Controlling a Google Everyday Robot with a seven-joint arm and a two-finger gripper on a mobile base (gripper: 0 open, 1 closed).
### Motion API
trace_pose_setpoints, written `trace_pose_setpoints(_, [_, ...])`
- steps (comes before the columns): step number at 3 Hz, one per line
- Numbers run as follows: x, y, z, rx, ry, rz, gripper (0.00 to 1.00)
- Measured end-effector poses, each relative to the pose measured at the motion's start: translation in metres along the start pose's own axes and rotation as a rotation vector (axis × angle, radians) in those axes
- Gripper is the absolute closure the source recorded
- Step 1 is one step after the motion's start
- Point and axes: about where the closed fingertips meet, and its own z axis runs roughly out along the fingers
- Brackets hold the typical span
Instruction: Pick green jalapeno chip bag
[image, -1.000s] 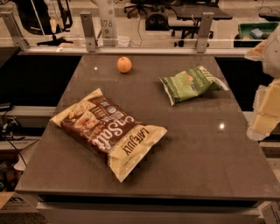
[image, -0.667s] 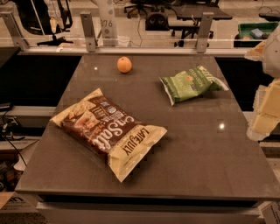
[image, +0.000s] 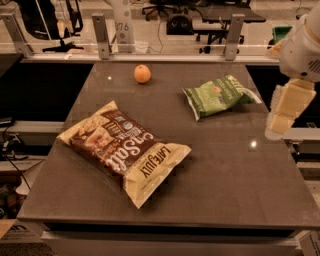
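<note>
The gripper (image: 281, 120) is seen at 3 o'clock, off the right side of the table (image: 240, 170). The arm (image: 305, 45) above it is cut off by the right edge. The table's near right corner is cut off at 4 o'clock. The pale lettering on the green jalapeno chip bag (image: 218, 95) cannot be read.

Dim, warm, brownish light falls from overhead on a dark table (image: 225, 190). Two small glare spots shine on its surface, one near the right edge and a fainter one at the far left. The brown chip bag (image: 125, 150) casts a soft shadow along its near side, the green jalapeno chip bag (image: 217, 95) only a thin one. The pale gripper (image: 286, 107), at the right edge beside the table, catches the most light
</note>
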Motion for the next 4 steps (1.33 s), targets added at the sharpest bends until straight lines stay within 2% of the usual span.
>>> trace_pose_setpoints(2, [-0.006, -0.063, 0.044, 0.001, -0.067, -0.018, 0.0])
trace_pose_setpoints(4, [-0.007, -0.108, 0.093, -0.018, -0.133, -0.017, 0.0])
